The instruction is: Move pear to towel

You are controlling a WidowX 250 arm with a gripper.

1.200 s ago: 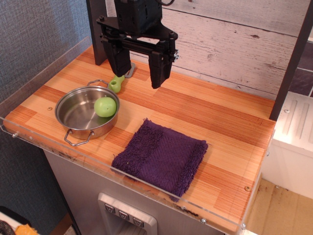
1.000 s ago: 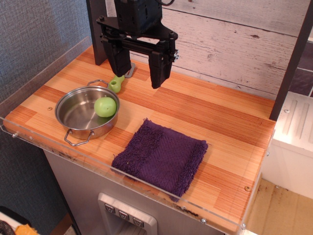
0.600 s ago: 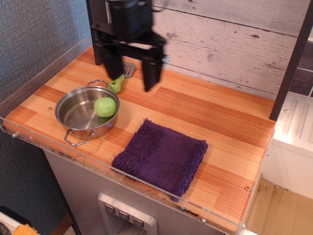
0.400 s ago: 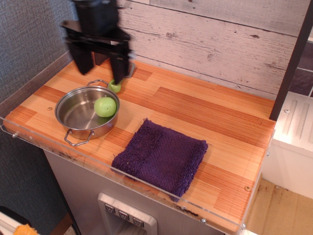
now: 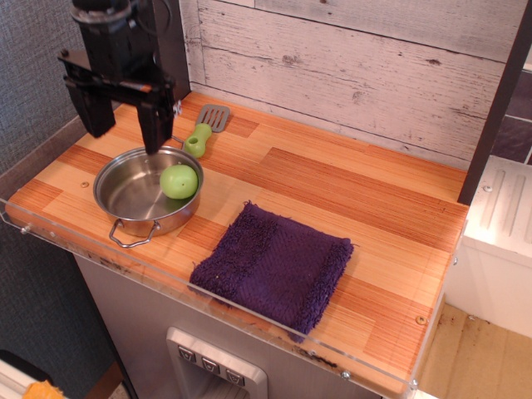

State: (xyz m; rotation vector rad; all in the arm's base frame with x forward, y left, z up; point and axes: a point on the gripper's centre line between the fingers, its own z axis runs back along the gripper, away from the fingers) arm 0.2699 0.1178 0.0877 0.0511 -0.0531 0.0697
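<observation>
The light-green pear (image 5: 179, 180) lies inside the steel pan (image 5: 125, 195) at the left of the wooden counter, against the pan's right wall. The dark purple towel (image 5: 274, 264) lies flat near the front edge, to the right of the pan. My gripper (image 5: 125, 137) hangs above the back left part of the pan, its two black fingers (image 5: 155, 126) wide apart and empty. It is up and to the left of the pear, not touching it.
A green-handled spatula (image 5: 202, 133) with a grey slotted head lies behind the pan near the plank wall. A clear plastic rim (image 5: 108, 249) runs along the counter's front and left edges. A dark post (image 5: 492, 108) stands at the back right.
My gripper has moved left from above the counter's back middle to above the pan's back left, still open. The spatula head is now uncovered. Pear, pan and towel have not moved.
</observation>
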